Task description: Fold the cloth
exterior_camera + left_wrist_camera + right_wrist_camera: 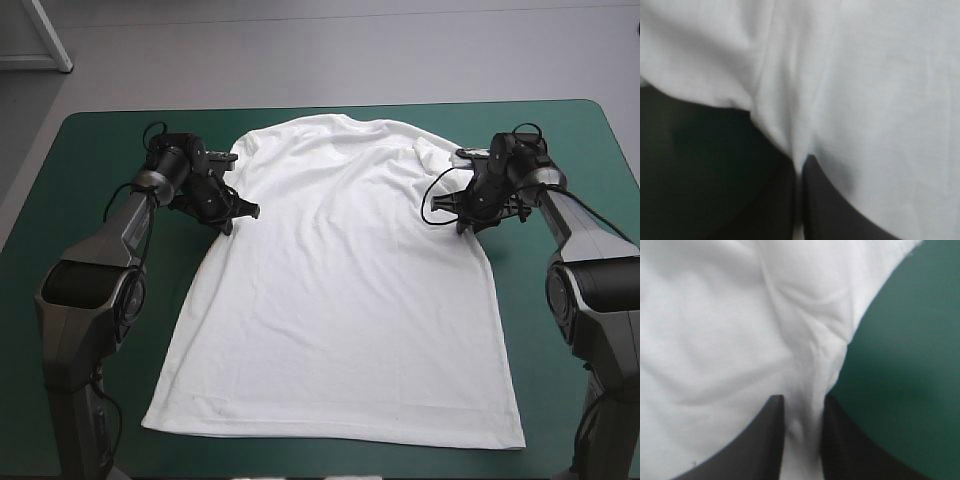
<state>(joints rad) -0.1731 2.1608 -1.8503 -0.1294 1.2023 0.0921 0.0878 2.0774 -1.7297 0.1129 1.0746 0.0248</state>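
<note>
High view is showing the T-shirt (340,290) lying spread flat on the teal-green tabletop (100,180), with its collar pointing toward the far edge and its hem lying close to the near edge. The left pincer (240,212) is resting at the shirt's left side, just under the sleeve. The right pincer (455,215) is resting at the right sleeve, where the cloth is bunching a little. In the left wrist view the black fingers (827,200) are almost meeting, with only a thin strip of white cloth passing between them, so this pincer is clenching the T-shirt's edge. In the right wrist view the fingers (760,440) are standing slightly apart and a raised ridge of cloth is sitting between them, so this pincer is still closing on the T-shirt at its edge, with bare tabletop showing beside it.
</note>
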